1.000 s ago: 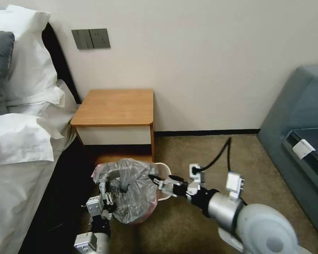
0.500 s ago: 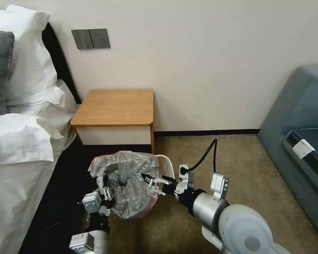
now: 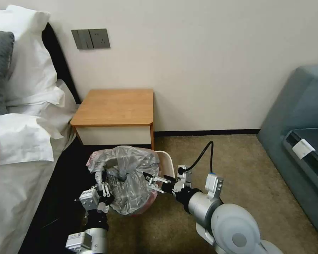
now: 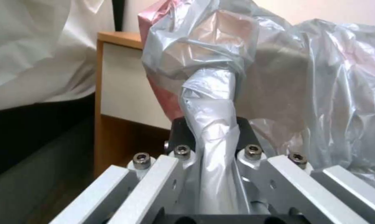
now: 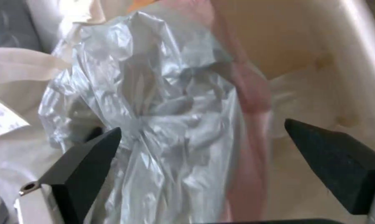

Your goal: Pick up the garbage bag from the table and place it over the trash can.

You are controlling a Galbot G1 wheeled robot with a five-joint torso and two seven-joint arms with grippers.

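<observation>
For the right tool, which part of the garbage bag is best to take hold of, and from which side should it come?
Probably the pink-tinted edge of the garbage bag beside the bare trash can rim. The open right tool already faces it from the robot's right, so coming from that side suits. That edge is loose there, while the left tool pinches a twisted strand on the opposite side.

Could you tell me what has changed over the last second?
The right gripper, open, moved left toward the bag and bin. The left gripper, shut on the bag, moved up, stretching it. The table stayed put.
</observation>
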